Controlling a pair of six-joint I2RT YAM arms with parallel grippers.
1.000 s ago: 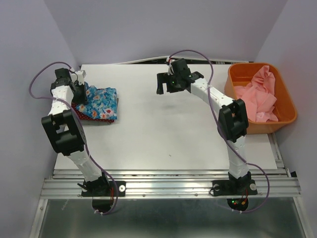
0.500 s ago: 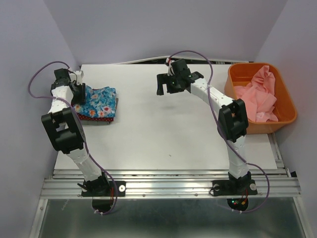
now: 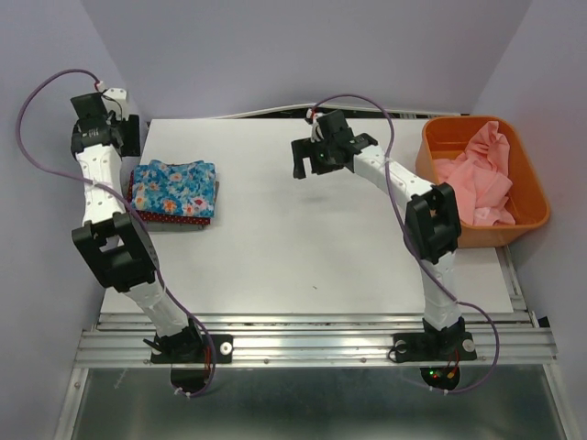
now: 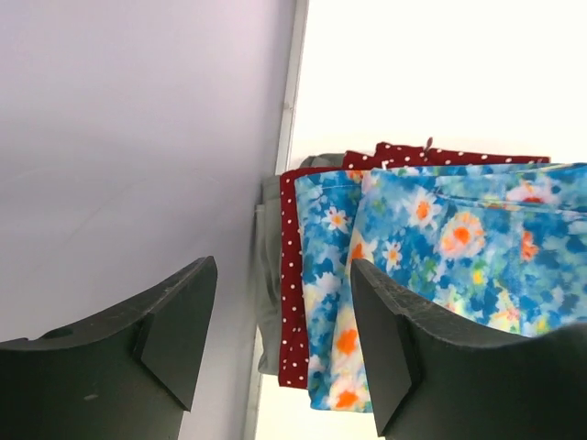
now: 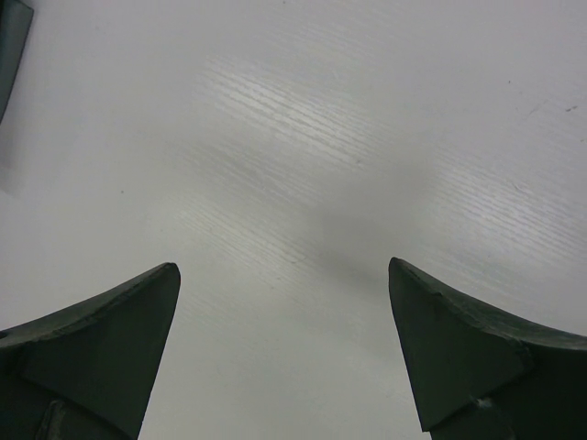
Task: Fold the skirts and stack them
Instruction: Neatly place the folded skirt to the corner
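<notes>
Three skirts (image 3: 174, 190) lie stacked; the left gripper (image 3: 128, 139), wide and empty, has pulled back off them; the right gripper (image 3: 307, 158) stays wide.

Top of the pile is the bright blue skirt (image 3: 174, 186), splashed with orange-and-white flowers. Peeking out underneath is the dark red skirt (image 3: 183, 221) with its tiny white dots, and right at the edge there's a sliver of plain grey skirt (image 4: 267, 275). The counter (image 3: 312, 238) is white, faintly streaked. Over to the side, an orange bin (image 3: 500, 236) holds pink cloth (image 3: 477, 179). The left arm (image 3: 96, 179) and right arm (image 3: 394, 179) are white with black joints, the cable (image 3: 352, 94) is purple, and the walls (image 3: 275, 46) are pale lilac.
</notes>
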